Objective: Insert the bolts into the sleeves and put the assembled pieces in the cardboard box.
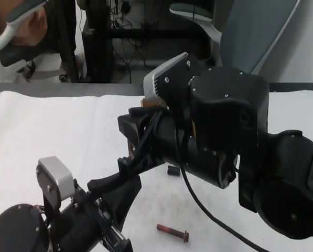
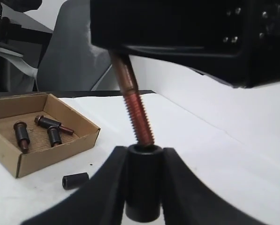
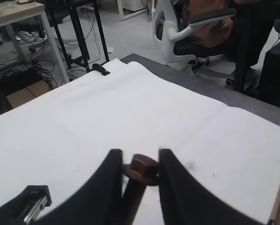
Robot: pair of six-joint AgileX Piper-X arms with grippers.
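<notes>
Copper-coloured bolt (image 2: 139,117), ridged thread downward, its tip just inside the bore of the smooth matte-black cylindrical sleeve (image 2: 143,197). The right gripper (image 3: 140,157) pinches the bolt under its head; the left gripper (image 2: 143,154) clamps the sleeve upright above the white cloth (image 2: 224,140). The bolt leans slightly, so it is best squared to the bore before it is pressed down. Nearby lie a spare sleeve (image 2: 75,180) and the cardboard box (image 2: 60,149) with three assembled pieces (image 2: 48,124).

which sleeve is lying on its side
The loose sleeve beside the box; the other sleeve is held upright in the left gripper, with a bolt entering it.
</notes>
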